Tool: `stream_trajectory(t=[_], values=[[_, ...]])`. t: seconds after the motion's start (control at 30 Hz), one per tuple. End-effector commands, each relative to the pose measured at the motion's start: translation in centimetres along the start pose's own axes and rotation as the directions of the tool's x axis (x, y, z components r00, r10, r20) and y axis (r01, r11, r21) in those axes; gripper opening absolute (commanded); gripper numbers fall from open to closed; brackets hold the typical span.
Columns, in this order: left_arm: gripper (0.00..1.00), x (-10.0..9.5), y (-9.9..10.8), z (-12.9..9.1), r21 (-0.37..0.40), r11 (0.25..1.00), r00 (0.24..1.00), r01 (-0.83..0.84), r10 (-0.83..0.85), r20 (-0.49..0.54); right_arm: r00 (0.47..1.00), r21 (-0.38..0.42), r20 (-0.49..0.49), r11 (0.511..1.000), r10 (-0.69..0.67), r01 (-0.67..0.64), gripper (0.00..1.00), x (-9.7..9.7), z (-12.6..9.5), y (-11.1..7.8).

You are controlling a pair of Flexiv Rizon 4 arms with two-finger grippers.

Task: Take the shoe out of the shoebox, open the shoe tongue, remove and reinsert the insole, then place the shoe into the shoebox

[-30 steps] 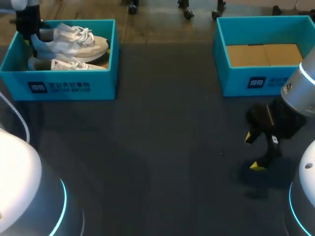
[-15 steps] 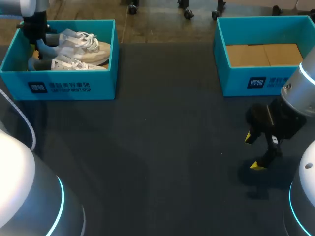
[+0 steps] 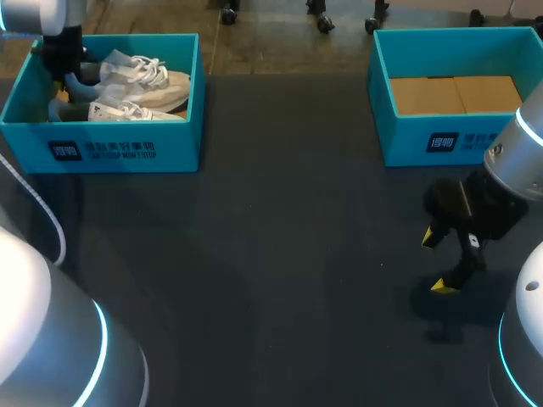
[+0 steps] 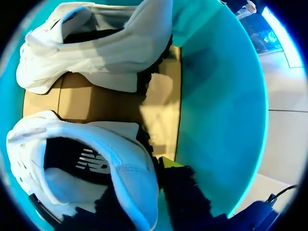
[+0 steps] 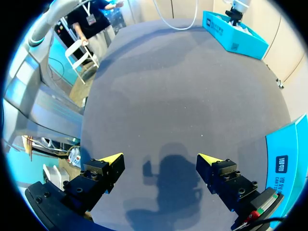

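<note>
at the left shoebox (image 3: pixel 127 151): two white shoes lie side by side on its cardboard floor, at the far left of the table (image 3: pixel 271 254).
shoe (image 4: pixel 96 144): right at the left gripper (image 3: pixel 61 78), heel end toward it, opening up, dark insole showing inside.
second shoe (image 4: pixel 96 53): on the near side of the first; touching or just apart, cannot tell.
left gripper: down at the heel collar; cannot tell whether it has closed on the heel or only stands against it.
right gripper (image 5: pixel 159 161): spread wide, holding nothing, hovers over bare table near the right shoebox (image 3: pixel 441 140).
handling: looks light; upper soft and likely to collapse, sole stiffer. heel collar seems the firmest hold. insole probably thin and bendy, may curl on reinsertion.
hidden: toe of the shoe cut off in the wrist view; its tongue and laces not visible there.
</note>
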State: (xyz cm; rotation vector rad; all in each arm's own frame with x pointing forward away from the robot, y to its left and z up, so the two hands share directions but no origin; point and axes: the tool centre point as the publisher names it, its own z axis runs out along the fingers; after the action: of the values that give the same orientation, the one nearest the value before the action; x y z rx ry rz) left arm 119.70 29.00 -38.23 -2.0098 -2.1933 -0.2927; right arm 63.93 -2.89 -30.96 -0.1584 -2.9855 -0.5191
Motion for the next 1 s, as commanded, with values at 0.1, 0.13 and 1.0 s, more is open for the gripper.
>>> stream_trajectory(t=[0.1, 0.13, 1.0], values=[[0.69, 0.1, 0.8, -0.1, 0.024, 1.000, 0.998, 0.000, -0.001, 0.059, 1.000, 0.003, 0.001, 1.000, 0.001, -0.001, 1.00, 0.1, 0.0, 0.0], [0.74, 0.0, 0.8, -0.4, 0.027, 1.000, 0.998, 0.000, -0.001, 0.064, 1.000, 0.003, 0.001, 1.000, 0.001, -0.001, 1.00, 0.1, 0.0, 0.0], [1.00, 1.8, -5.5, -11.4, -0.008, 0.989, 0.963, -0.148, 0.146, 0.227, 1.000, 0.003, 0.001, 1.000, 0.001, -0.001, 1.00, 0.1, 0.0, 0.0]])
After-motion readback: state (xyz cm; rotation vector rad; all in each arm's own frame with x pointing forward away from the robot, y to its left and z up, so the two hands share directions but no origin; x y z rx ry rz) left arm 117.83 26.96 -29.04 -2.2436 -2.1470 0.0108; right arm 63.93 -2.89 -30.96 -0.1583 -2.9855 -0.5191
